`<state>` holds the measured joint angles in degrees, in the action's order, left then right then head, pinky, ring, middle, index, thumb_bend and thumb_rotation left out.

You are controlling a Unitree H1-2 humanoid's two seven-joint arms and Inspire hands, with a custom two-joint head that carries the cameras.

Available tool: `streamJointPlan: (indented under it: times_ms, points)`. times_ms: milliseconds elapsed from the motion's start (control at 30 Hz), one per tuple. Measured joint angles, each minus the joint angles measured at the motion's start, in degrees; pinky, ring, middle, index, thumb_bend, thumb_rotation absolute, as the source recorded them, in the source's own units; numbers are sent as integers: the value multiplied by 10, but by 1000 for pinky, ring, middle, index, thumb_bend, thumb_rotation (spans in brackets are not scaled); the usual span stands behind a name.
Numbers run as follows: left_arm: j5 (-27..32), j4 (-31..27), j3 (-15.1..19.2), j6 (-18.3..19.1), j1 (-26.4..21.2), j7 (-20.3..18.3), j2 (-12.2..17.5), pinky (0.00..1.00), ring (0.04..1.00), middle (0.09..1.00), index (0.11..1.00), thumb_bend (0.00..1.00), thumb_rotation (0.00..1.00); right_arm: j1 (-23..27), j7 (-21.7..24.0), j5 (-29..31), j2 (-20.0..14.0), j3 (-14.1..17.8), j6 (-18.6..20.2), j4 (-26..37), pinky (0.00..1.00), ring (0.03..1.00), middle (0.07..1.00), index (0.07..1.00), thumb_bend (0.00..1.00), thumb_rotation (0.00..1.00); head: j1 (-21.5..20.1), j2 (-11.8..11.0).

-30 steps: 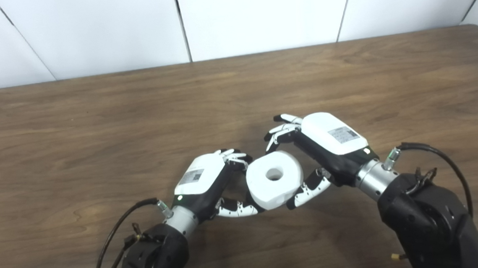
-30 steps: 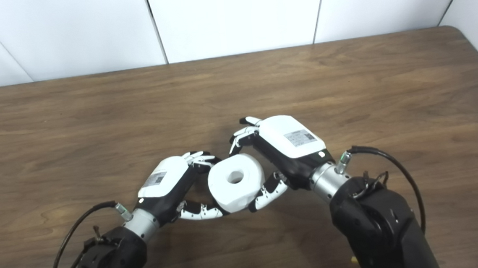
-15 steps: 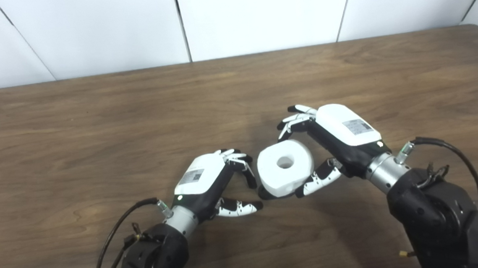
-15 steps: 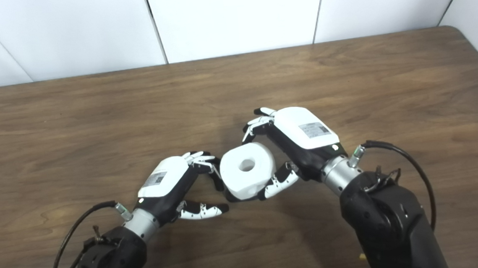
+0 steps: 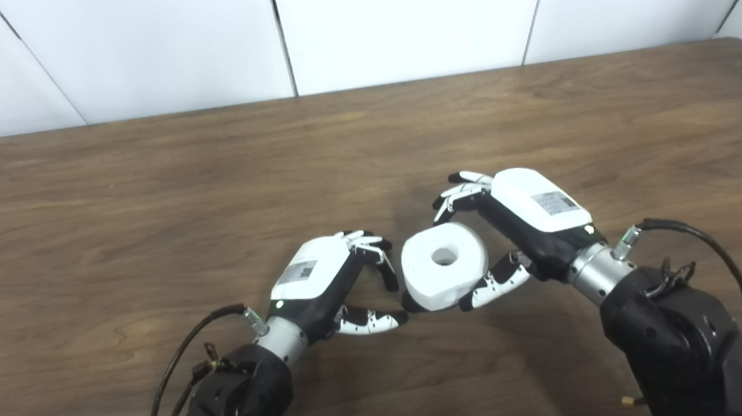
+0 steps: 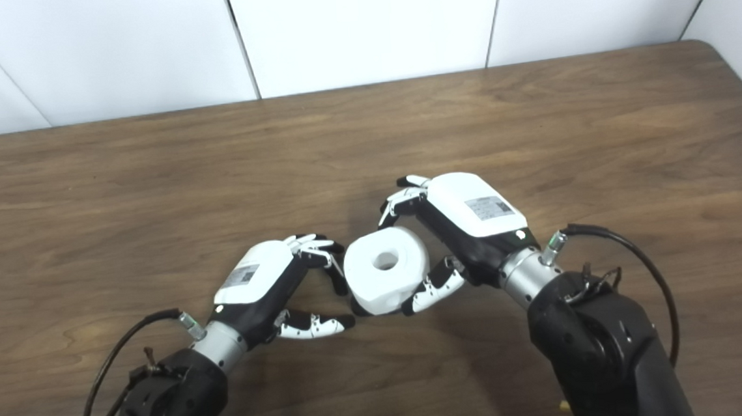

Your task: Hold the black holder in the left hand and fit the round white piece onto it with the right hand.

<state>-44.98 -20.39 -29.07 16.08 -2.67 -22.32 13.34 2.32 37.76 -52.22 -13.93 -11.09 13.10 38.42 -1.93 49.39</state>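
From my station I saw the brown wooden table (image 5: pixel 147 184) filling most of both head views, with white wall panels (image 5: pixel 397 23) rising behind its far edge. Both black forearms came in from the bottom edge, each trailing a black cable (image 5: pixel 178 352) near the wrist.

My right hand (image 5: pixel 528 213) sat to the right of the work, its white back plate turned up. Its fingers (image 5: pixel 458 192) curled over the far side of the round white piece (image 5: pixel 443 265) while the thumb pressed in from the near side, so that hand was grasping the piece. The piece's central hole faced up toward the cameras, slightly tilted. I could make out a small dark shape under its lower left edge, right at the table surface, but I could not tell whether that was the black holder or only shadow.

My left hand (image 5: pixel 320 280) lay just left of the white piece, released and holding nothing. Its fingers (image 5: pixel 374 253) were curved and spread, the tips just short of the piece's left side, and its thumb (image 5: pixel 369 322) stretched out low toward the piece's near left edge, with a narrow gap visible between them in the right eye view. The white piece therefore lay between the two sets of fingers, gripped only from the right.
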Motion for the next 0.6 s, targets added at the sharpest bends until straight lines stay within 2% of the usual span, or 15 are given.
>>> streamJointPlan:
  times_ms: [400,433,467,533,600]
  points:
    - [0,0,0,1,0,0,-1,897,913,838,493,500,56,3,5,-3,0,-3,3,-4,848,938,803,490,525,152,1,1]
    - [0,0,0,1,0,0,-1,899,914,839,493,500,56,4,9,-5,0,-3,4,-4,852,945,810,553,760,247,1,0]
    - [0,0,0,1,0,0,-1,902,916,840,493,500,56,6,14,-7,-1,-4,4,-4,857,952,817,582,851,298,1,0]
    - [0,0,1,1,0,0,-1,905,917,842,493,500,56,13,28,-12,-5,-5,7,-4,862,959,826,615,948,363,2,0]
    - [0,0,1,1,1,0,-2,906,918,844,493,500,56,18,49,-16,-12,-8,11,-4,875,972,841,637,991,415,2,0]
